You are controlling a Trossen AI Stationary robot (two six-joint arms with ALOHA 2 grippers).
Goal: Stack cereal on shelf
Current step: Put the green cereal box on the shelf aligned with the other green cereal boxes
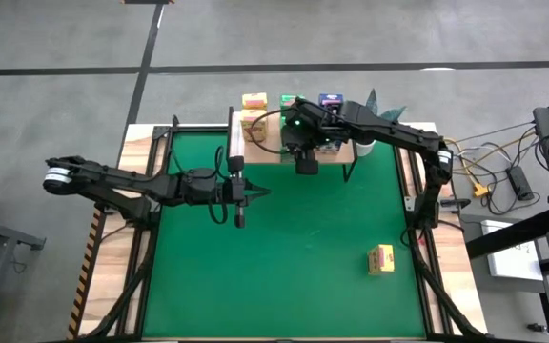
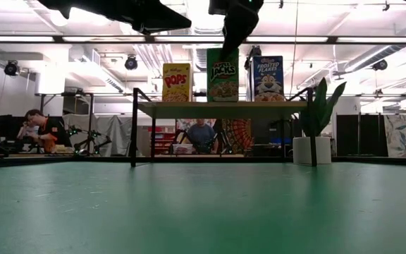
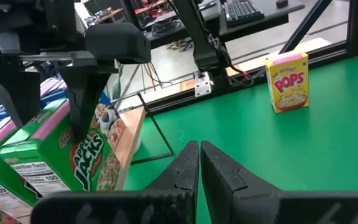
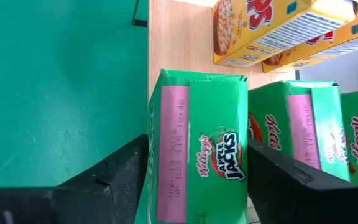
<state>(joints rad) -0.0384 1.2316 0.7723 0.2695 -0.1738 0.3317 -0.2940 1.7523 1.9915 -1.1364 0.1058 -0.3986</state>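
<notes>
Standing upright on the shelf (image 4: 185, 43), a green Apple Jacks box (image 4: 194, 155) sat between the right fingers (image 4: 120, 180), spread apart; left fingers (image 3: 199, 171) were clenched.

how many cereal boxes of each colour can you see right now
yellow cereal boxes: 3
green cereal boxes: 3
blue cereal boxes: 2
total: 8 visible
</notes>
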